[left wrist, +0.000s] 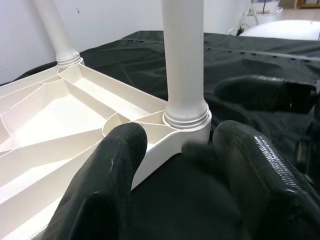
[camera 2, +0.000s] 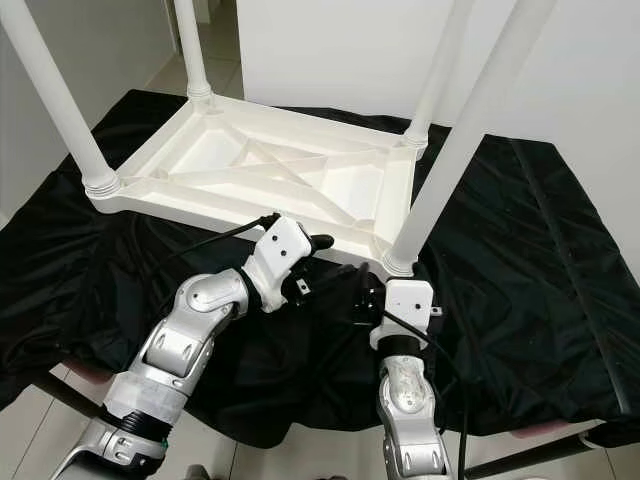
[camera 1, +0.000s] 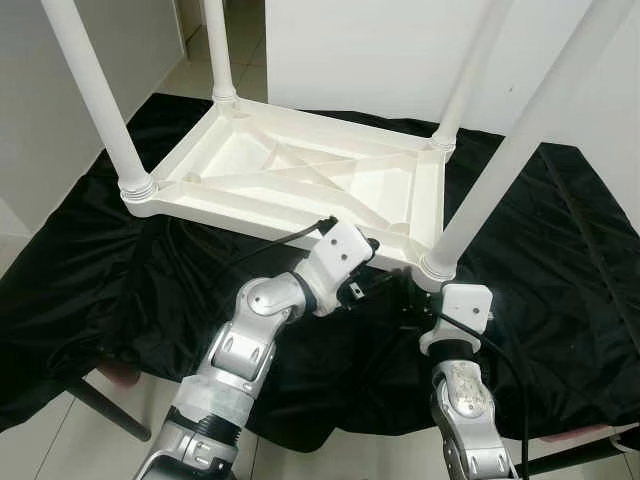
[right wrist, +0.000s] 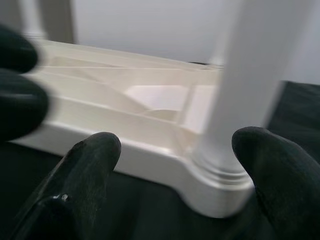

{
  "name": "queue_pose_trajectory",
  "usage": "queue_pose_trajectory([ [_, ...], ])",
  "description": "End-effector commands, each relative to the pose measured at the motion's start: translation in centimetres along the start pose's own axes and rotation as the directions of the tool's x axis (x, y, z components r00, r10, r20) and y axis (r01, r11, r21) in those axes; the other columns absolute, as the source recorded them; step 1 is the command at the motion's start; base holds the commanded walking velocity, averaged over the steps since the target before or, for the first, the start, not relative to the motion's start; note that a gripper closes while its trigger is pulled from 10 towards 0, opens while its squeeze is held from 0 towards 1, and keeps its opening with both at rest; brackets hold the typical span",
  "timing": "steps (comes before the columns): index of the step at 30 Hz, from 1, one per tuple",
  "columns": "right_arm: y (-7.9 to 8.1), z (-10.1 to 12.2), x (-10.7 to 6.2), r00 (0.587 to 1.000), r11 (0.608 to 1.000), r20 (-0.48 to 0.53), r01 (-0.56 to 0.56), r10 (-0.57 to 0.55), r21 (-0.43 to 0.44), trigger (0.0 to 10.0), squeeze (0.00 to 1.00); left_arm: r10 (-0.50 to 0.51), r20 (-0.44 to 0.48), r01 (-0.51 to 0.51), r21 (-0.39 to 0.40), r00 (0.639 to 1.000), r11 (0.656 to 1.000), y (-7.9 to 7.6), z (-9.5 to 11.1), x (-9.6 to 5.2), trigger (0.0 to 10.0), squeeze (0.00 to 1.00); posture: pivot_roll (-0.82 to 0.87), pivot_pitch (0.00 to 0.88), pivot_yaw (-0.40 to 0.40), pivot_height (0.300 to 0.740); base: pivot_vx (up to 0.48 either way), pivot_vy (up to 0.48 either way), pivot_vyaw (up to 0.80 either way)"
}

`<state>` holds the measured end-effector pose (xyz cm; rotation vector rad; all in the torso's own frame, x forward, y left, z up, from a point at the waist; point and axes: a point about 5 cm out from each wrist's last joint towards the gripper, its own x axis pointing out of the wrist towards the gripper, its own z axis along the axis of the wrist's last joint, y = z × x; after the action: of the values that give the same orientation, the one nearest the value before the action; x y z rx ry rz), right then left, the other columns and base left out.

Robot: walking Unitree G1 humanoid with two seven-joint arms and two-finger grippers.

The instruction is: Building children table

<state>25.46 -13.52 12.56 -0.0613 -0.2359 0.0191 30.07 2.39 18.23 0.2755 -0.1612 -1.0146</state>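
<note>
Black cloth (camera 1: 560,250) covered the work surface, draped over its edges; white children table (camera 1: 300,170) lay upside down on it, ribbed underside up, centre to 11 o'clock in the head views; four white legs stood upright from the corners: far-left leg (camera 1: 217,45) at 12 o'clock, near-left leg (camera 1: 95,95) at 10 o'clock, far-right leg (camera 1: 470,75) at 1 o'clock, near-right leg (camera 1: 520,140) rising from a corner socket (camera 1: 437,265) just right of centre; left arm (camera 1: 245,350) reached from 7 o'clock, its left tool (left wrist: 182,150) released, fingers (left wrist: 107,185) spread either side of the near-right corner, one over the tabletop rim, one on the cloth side, not clamped; right arm (camera 2: 405,400) came up from 6 o'clock, right tool (right wrist: 175,150) also released, fingers (right wrist: 90,165) wide apart in front of the same corner socket, leg base between them in the wrist view, contact unclear because of blur; both tools sat close together at that corner.
</note>
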Motion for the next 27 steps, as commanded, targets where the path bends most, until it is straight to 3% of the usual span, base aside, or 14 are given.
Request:
queue_pose_trajectory([
  [1,0.6,-0.4,0.2,0.997,0.997,-0.011,-0.072,0.072,0.027,10.0,0.00,0.194,-0.028,-0.193,0.020,0.981,0.981,1.5,-0.3,0.0,10.0,0.00,-0.01,0.046,-0.051,0.740,0.000,0.000,0.00],
  [6,1.7,-0.5,0.7,0.988,0.984,-0.030,-0.147,0.151,0.106,10.0,0.00,0.289,-0.066,-0.286,0.042,0.955,0.957,2.8,-0.7,-0.2,10.0,0.00,-0.01,0.045,-0.053,0.740,0.000,0.000,0.00],
  [7,2.2,-0.1,1.2,0.982,0.972,-0.016,-0.182,0.186,0.146,10.0,0.00,0.361,-0.096,-0.357,0.058,0.928,0.932,3.8,-1.1,-0.3,10.0,0.00,0.00,0.048,-0.056,0.740,0.000,0.000,0.00],
  [9,2.2,0.1,1.7,0.983,0.970,-0.008,-0.180,0.183,0.166,10.0,0.00,0.397,-0.116,-0.393,0.054,0.911,0.918,4.4,-1.4,-0.4,10.0,0.00,0.00,0.052,-0.056,0.740,0.000,0.000,0.00],
  [13,1.8,0.5,2.9,0.988,0.970,0.009,-0.153,0.154,0.188,10.0,0.00,0.485,-0.149,-0.483,0.051,0.862,0.874,5.9,-1.6,-0.6,10.0,0.00,0.01,0.058,-0.058,0.740,0.000,0.000,0.00],
  [15,1.8,0.5,2.9,0.988,0.970,0.009,-0.153,0.154,0.188,10.0,0.00,0.485,-0.149,-0.483,0.051,0.862,0.874,5.9,-1.6,-0.6,10.0,0.00,0.01,0.058,-0.058,0.740,0.000,0.000,0.00],
  [17,1.0,0.6,3.6,0.991,0.973,0.017,-0.130,0.130,0.191,10.0,0.00,0.537,-0.172,-0.537,0.052,0.826,0.842,7.0,-1.7,-0.5,10.0,0.00,0.01,0.067,-0.060,0.740,0.000,0.000,0.00],
  [24,0.0,0.6,4.3,0.996,0.978,0.020,-0.089,0.086,0.189,10.0,0.00,0.550,-0.187,-0.546,0.079,0.814,0.834,7.6,-1.7,-0.3,10.0,0.00,0.01,0.071,-0.057,0.740,0.000,0.000,0.00],
  [27,-1.2,0.5,4.5,0.999,0.982,0.015,-0.031,0.028,0.186,10.0,0.00,0.566,-0.200,-0.559,0.096,0.800,0.824,8.8,-1.7,-0.3,10.0,0.00,-0.01,0.081,-0.036,0.740,0.000,0.000,0.00],
])
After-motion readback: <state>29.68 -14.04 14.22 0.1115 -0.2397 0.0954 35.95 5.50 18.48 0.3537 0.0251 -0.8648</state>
